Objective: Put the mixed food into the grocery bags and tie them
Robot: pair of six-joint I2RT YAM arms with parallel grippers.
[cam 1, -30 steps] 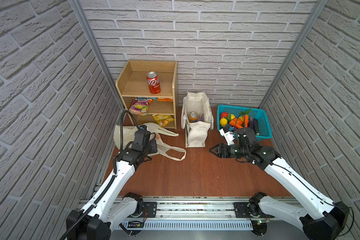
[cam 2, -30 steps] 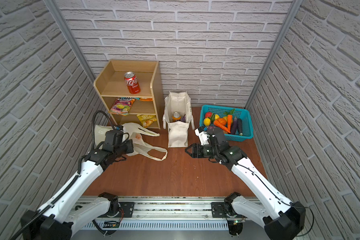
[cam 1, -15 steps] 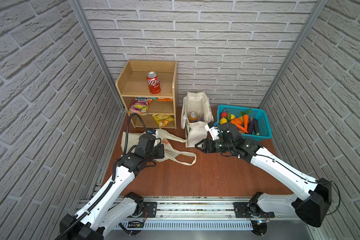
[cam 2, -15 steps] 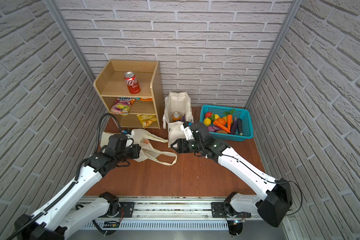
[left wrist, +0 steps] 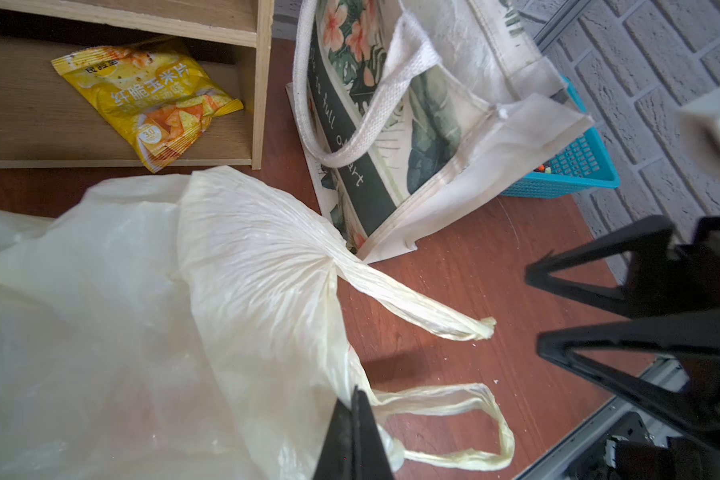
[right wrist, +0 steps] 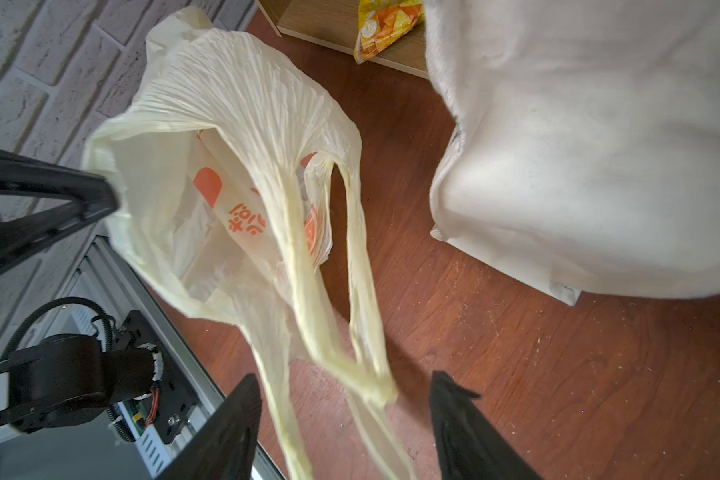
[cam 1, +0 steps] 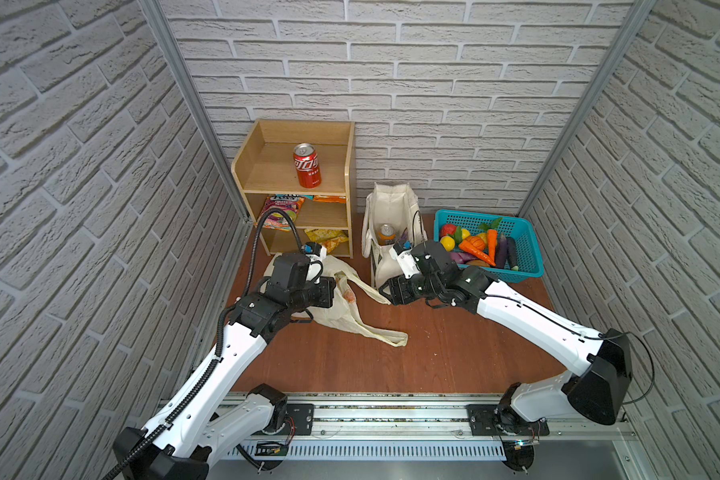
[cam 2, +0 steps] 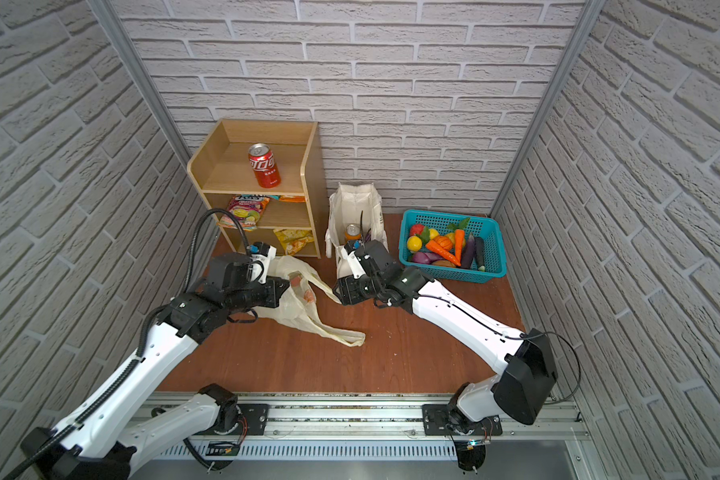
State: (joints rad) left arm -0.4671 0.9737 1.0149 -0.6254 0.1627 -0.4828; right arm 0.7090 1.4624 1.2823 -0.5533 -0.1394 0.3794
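The pale-yellow plastic grocery bag [cam 1: 344,309] [cam 2: 300,309] lies slumped on the wooden floor in front of the shelf. My left gripper [cam 1: 334,291] [left wrist: 356,392] is shut on its rim, and orange print [right wrist: 208,187] shows inside the open mouth. My right gripper [cam 1: 385,291] [right wrist: 341,378] is open, and one loose handle [right wrist: 366,365] hangs between its fingers untouched. The cream canvas tote [cam 1: 387,199] [cam 2: 354,199] stands upright behind, with the orange soda can [cam 1: 386,234] inside. Toy carrots [cam 1: 472,249] [cam 2: 441,248] lie in the basket.
A turquoise basket [cam 1: 531,266] of toy vegetables stands at the back right. The wooden shelf [cam 1: 262,166] at the back left holds a red cola can [cam 1: 307,171] and snack packets [left wrist: 150,104]. Brick walls close in on both sides, and the rail [cam 1: 391,415] runs along the front.
My left gripper has dragged the plastic bag rightward toward the middle. My right gripper has swung left from the basket front to the bag's handle and opened wider.
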